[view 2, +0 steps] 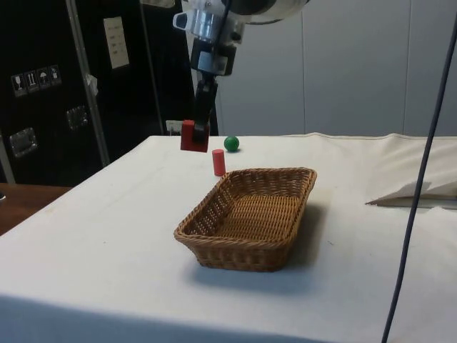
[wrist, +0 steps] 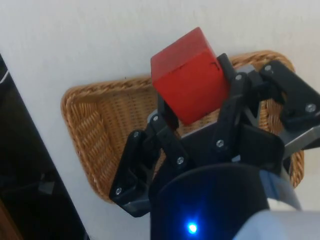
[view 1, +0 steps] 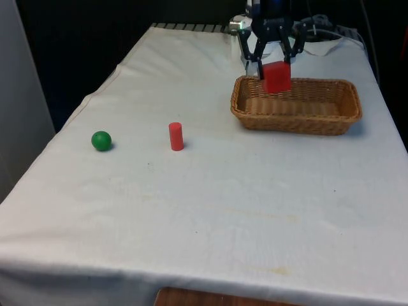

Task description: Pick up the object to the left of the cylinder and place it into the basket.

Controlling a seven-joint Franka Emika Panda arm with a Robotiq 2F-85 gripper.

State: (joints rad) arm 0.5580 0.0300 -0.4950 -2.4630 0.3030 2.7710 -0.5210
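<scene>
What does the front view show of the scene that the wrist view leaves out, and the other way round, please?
The front view has the green ball and the red cylinder standing apart on the white cloth, well away from the basket. The wrist view gives a close look at the fingers clamped on opposite faces of the cube. Both share the gripper holding the red cube above the wicker basket.

The gripper (wrist: pixel 192 107) is black, its fingers (wrist: pixel 231 107) built from jointed links pinned with small silvery screws, on a white arm (view 2: pixel 235 8) whose wrist seems metallic grey.
</scene>
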